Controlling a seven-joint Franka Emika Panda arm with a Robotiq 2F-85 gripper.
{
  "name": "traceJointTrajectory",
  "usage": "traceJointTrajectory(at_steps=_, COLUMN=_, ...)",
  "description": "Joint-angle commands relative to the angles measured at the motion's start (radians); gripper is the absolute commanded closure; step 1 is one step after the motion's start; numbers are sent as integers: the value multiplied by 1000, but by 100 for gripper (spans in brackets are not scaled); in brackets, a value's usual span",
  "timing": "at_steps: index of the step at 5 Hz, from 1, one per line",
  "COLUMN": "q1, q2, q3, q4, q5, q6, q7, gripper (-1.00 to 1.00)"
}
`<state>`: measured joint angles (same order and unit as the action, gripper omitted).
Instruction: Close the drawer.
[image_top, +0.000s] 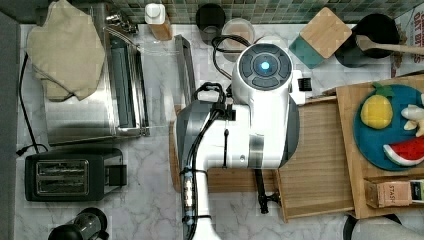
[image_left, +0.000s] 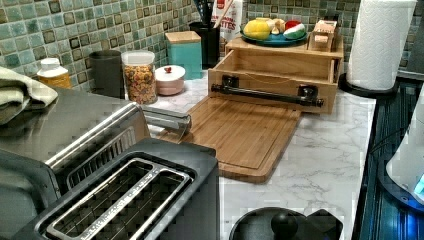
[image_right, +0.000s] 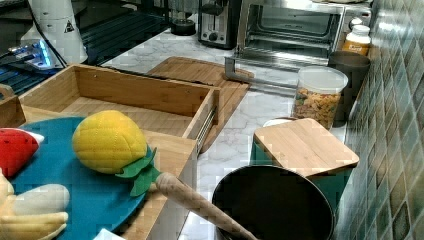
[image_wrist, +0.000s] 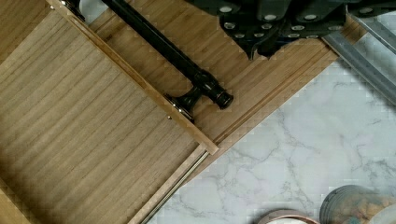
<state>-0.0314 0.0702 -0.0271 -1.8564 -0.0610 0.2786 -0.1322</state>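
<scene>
Drawer (image_top: 315, 160), one, pulled open

White arm (image_top: 235, 135) bent over, wrist pointing down, fingers (image_wrist: 261, 44) close together

On the wooden box top at the tabletop's right edge in the top view lies a small tan tea box (image_top: 389, 193) printed "STASH". At the tabletop's far right corner in the same view stands a carton (image_top: 409, 35) showing "OAT" with "BITES" partly legible beneath (its other lines are too small to make out). In the left view the same carton (image_left: 228, 19) shows the letters "TTES" in red behind the utensil holder. In the right view a white arm base (image_right: 59, 27) carries a black triangular warning sign.
</scene>
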Motion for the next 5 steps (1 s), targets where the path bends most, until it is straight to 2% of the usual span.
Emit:
traceJointTrajectory(at_steps=1, q1=0, q2=0, q3=0, q4=0, q5=-6, q6=1, q7=0, gripper=100)
traceJointTrajectory(at_steps=2, q1=-7, q2=-37, q3=6, q4=-63, q5=31, q6=16, q7=-196, gripper=100)
traceJointTrajectory(at_steps=3, q1=-9, q2=-98, q3=11, q4=-187, q5=91, q6=102, q7=-338, gripper=100)
traceJointTrajectory(at_steps=5, q1=32, q2=-211, q3=41, q4=-428, q5=73, q6=276, q7=-420, gripper=100)
